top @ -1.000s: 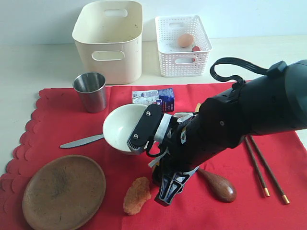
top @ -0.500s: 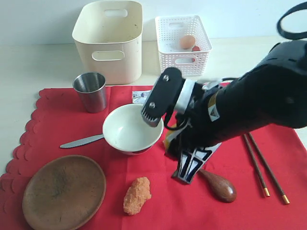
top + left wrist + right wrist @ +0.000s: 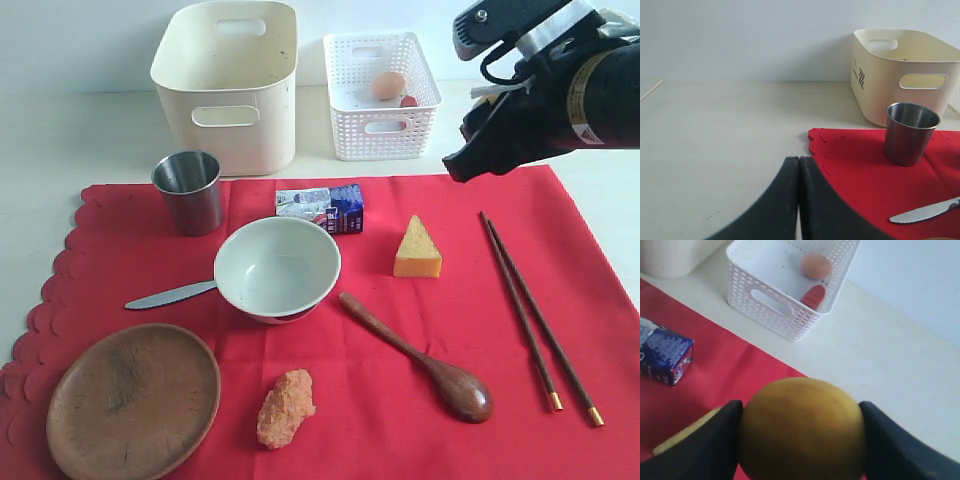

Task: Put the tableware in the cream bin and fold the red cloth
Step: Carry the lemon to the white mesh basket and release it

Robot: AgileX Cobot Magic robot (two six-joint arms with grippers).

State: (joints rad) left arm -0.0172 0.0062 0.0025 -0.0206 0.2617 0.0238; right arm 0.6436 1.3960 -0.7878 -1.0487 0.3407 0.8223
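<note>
Open air around the right gripper, a crowded cloth beneath it.
The right gripper point(image 3: 470, 160), its jaws filled by a lemon point(image 3: 800, 430), hangs above a bare corner of the red cloth point(image 3: 460, 240). The white lattice basket point(image 3: 350, 140) stands just beside it, and the cheese wedge point(image 3: 417, 255) and chopsticks point(image 3: 525, 300) lie below it. Ahead of the left gripper point(image 3: 799, 195) runs bare tabletop point(image 3: 715, 130); the steel cup point(image 3: 910, 135) and cream bin point(image 3: 875, 100) block one side.
</note>
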